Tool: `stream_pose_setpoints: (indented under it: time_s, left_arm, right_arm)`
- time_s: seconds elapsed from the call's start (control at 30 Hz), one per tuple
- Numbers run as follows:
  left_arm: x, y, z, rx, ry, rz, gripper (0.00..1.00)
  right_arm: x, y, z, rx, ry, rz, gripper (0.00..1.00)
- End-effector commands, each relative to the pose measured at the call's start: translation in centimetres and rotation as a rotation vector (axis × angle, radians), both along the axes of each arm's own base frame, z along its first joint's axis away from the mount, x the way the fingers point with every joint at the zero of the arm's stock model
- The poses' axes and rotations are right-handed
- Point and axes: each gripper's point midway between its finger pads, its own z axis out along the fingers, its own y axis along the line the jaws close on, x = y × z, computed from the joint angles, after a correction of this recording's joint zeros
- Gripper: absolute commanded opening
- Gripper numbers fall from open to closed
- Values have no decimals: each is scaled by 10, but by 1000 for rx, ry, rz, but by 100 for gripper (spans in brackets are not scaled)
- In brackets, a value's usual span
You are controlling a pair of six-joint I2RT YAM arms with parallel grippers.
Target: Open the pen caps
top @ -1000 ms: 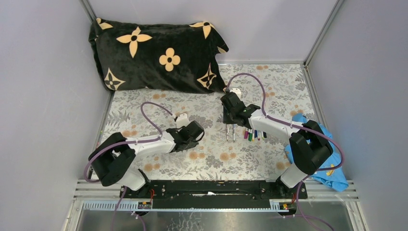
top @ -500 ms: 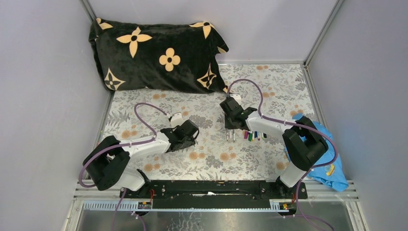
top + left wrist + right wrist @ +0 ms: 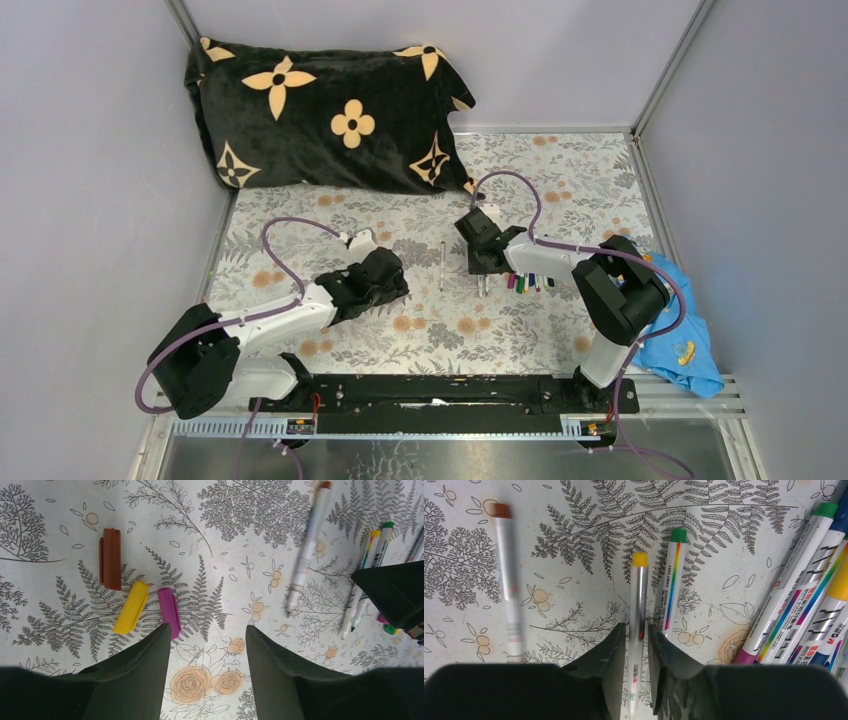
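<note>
— How does the left gripper (image 3: 207, 632) stand?
— Its jaws are wide apart, with nothing between them. On the flowered cloth (image 3: 60, 510), just ahead of one fingertip, lie a brown cap (image 3: 110, 558), a yellow cap (image 3: 130, 607) and a magenta cap (image 3: 169, 612), the last two side by side.
— And the right gripper (image 3: 636, 627)?
— Its fingers stand close on both sides of a yellow-ended pen (image 3: 639, 595) lying flat. Whether they press it, I cannot tell. A green-ended pen (image 3: 672, 580) lies just right of it, a brown-ended pen (image 3: 509, 580) lies alone at the left, and other pens (image 3: 796, 595) are bunched farther right.
</note>
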Motion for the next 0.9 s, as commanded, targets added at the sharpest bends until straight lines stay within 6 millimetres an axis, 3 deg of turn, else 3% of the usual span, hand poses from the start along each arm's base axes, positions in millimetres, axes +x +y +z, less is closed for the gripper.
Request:
stream_pose_setpoints:
  time_s: [0.0,0.3,0.43,0.57,0.67,0.87]
  left_arm:
    - [11,-8,15,-43,-59,-14,63]
    - [28,-5,11,30,-89,21,64]
    - [49,11,9,134,-88,124,62]
    - [70,30,8,167,-66,192,52]
    - [81,43,8,172,-61,215,52]
    - [83,57,-13,202,-13,214,52]
  right_arm:
    - [13,0,8,4,-50,-29,31]
    - [19,3,36,32,-101,-30,37]
    - [23,7,60,63,-140,-20,38]
    - [25,5,85,80,-191,-19,39]
    - [26,4,99,91,-220,-16,40]
    - [27,4,115,112,-251,-17,40]
